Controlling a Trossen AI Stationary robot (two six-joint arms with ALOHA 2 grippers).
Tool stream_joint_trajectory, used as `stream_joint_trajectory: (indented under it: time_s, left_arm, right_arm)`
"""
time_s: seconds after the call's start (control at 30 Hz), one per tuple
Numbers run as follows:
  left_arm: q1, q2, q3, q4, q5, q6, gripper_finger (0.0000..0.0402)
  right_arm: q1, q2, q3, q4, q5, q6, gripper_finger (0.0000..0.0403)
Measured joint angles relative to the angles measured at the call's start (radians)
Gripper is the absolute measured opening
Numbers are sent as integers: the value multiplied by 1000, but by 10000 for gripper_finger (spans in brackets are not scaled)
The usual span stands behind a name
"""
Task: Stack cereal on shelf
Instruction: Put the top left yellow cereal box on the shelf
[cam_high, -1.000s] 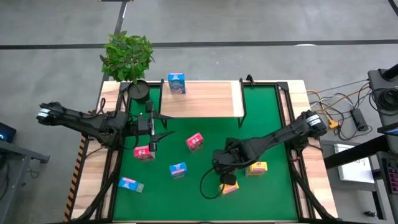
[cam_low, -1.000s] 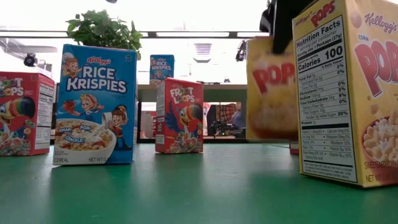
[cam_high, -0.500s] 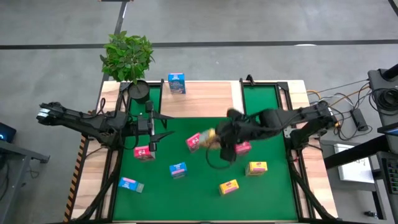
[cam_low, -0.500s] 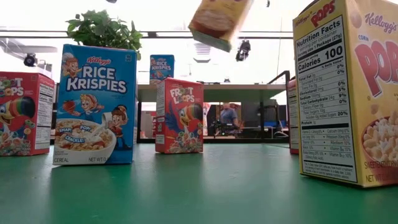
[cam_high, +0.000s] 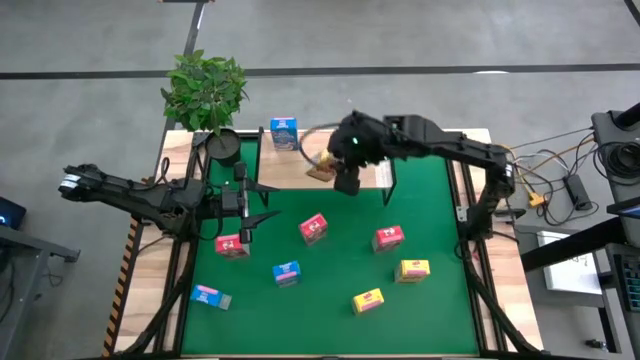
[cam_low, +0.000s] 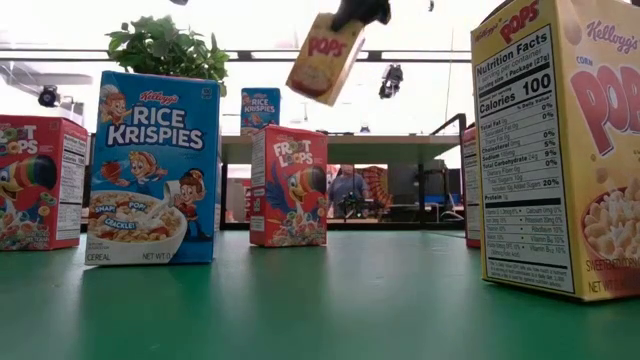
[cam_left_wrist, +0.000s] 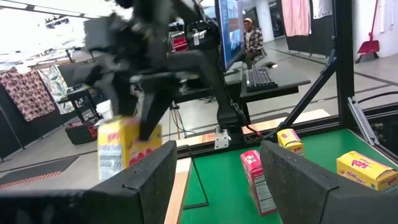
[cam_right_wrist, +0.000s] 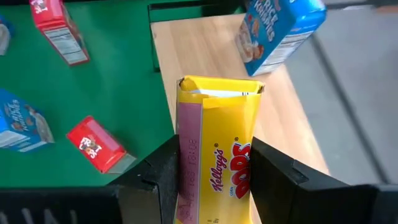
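Note:
My right gripper (cam_high: 333, 170) hangs over the light-wood shelf (cam_high: 355, 165) at the far side, shut on a yellow cereal box (cam_high: 320, 169). In the low view that box (cam_low: 322, 55) hangs tilted under the gripper (cam_low: 360, 12). A blue box (cam_high: 284, 133) stands on the shelf's far left part. Red boxes (cam_high: 314, 228), blue boxes (cam_high: 286, 272) and yellow boxes (cam_high: 414, 269) sit on the green mat. My left gripper (cam_high: 264, 200) waits open at the mat's left, near a red box (cam_high: 232, 244). My right gripper pinches the yellow box between its two fingers (cam_right_wrist: 163, 177), on two opposite sides at the end nearest the wrist (cam_right_wrist: 211, 186). The fingers slant down from above and lie along the box. The box hangs tilted below them, clear of the shelf, its free end (cam_right_wrist: 219, 88) lowest.
A potted plant (cam_high: 206, 92) stands at the table's far left corner beside the shelf. The shelf's black frame legs (cam_high: 389, 185) stand on the mat. A yellow box (cam_low: 560, 150) stands close in front of the low camera. People sit in the room behind.
My right gripper has risen from the mat's near right part and swung toward the far edge and left, tipping upward, until it hangs over the shelf. The yellow box has gone with it, lifted clear and tilted. The fingers have stayed shut on it.

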Motion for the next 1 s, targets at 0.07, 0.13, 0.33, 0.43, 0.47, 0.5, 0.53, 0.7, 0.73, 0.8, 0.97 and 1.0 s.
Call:
stream_joint_trajectory:
  time_s: [0.07, 0.13, 0.33, 0.43, 0.47, 0.5, 0.53, 0.7, 0.73, 0.8, 0.97, 1.0]
  left_arm:
    - [0, 0, 0, 0, 0, 5, 215]
    - [0, 0, 0, 0, 0, 5, 215]
    - [0, 0, 0, 1, 0, 5, 215]
    - [0, 0, 0, 2, 0, 5, 215]
    - [0, 0, 0, 2, 0, 5, 215]
    - [0, 0, 0, 2, 0, 5, 215]
    - [0, 0, 0, 2, 0, 5, 215]
    - [0, 0, 0, 1, 0, 5, 215]
    - [0, 0, 0, 1, 0, 5, 215]
    - [0, 0, 0, 0, 0, 5, 215]
    - [0, 0, 0, 0, 0, 5, 215]
    - [0, 0, 0, 0, 0, 5, 215]
  right_arm:
    - [-42, 26, 26, -23, -52, -13, 150]
    - [-75, 51, 51, -52, -67, -30, 150]
    - [-136, 109, 110, -101, -75, -42, 159]
    - [-150, 122, 121, -100, -76, -53, 181]
    - [-156, 127, 121, -97, -75, -55, 189]
    - [-159, 134, 121, -96, -75, -58, 198]
    - [-162, 140, 121, -95, -75, -60, 205]
    - [-171, 157, 123, -94, -74, -68, 234]
    - [-171, 157, 123, -89, -74, -67, 238]
    - [-171, 155, 124, -87, -74, -67, 242]
    - [-171, 142, 147, -82, -73, -32, 244]
    - [-171, 139, 158, -81, -73, -23, 242]
